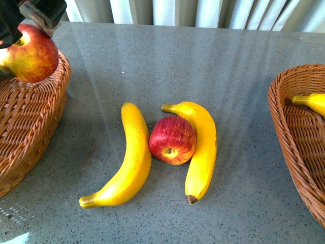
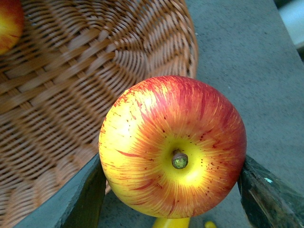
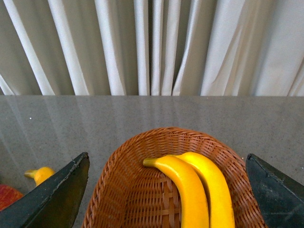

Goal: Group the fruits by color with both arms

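My left gripper (image 2: 173, 190) is shut on a red apple with yellow patches (image 2: 173, 147), held just above the far rim of the left wicker basket (image 1: 35, 117). A second reddish fruit (image 2: 8, 21) lies deep inside that basket. On the table's middle, another red apple (image 1: 172, 140) sits wedged between two yellow bananas (image 1: 129, 160) (image 1: 203, 147). My right gripper (image 3: 164, 197) hangs open over the right basket (image 3: 118, 180), where two bananas (image 3: 190, 190) (image 3: 213, 185) lie side by side.
The grey speckled table (image 1: 162, 61) stretches back to white curtains (image 3: 152, 47). The right basket's rim (image 1: 277, 112) stands at the table's right edge, with a banana end (image 1: 311, 101) showing inside.
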Action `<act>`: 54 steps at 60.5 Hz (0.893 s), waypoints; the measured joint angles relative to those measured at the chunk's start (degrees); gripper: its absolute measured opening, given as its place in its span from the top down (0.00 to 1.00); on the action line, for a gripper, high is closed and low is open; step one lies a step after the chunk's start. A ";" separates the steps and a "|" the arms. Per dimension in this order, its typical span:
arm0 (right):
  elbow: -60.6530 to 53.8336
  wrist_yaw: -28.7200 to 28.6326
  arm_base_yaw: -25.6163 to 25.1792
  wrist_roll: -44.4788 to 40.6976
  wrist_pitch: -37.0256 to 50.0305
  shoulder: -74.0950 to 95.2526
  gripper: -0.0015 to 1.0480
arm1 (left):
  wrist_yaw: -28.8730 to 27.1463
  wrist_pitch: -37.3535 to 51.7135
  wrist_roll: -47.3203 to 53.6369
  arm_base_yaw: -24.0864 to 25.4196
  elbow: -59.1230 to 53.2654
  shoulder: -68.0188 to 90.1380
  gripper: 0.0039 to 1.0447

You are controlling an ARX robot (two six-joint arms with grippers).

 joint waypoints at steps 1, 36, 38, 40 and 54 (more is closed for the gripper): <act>0.00 0.00 0.00 0.00 0.00 0.00 0.09 | -0.07 0.02 0.00 0.35 -0.13 0.35 0.35; 0.00 0.00 0.00 0.00 0.00 0.00 0.09 | 2.43 8.39 6.01 3.23 -2.56 4.00 0.09; 0.00 0.00 0.00 0.00 0.00 0.00 0.09 | 2.80 9.22 7.13 2.49 -2.56 4.00 0.09; 0.00 0.00 0.00 0.00 0.00 0.00 0.09 | 3.37 9.84 8.28 1.57 -2.56 3.98 0.09; 0.00 0.00 0.00 0.00 0.00 0.00 0.09 | 9.49 11.58 15.02 -8.35 -2.56 3.89 0.09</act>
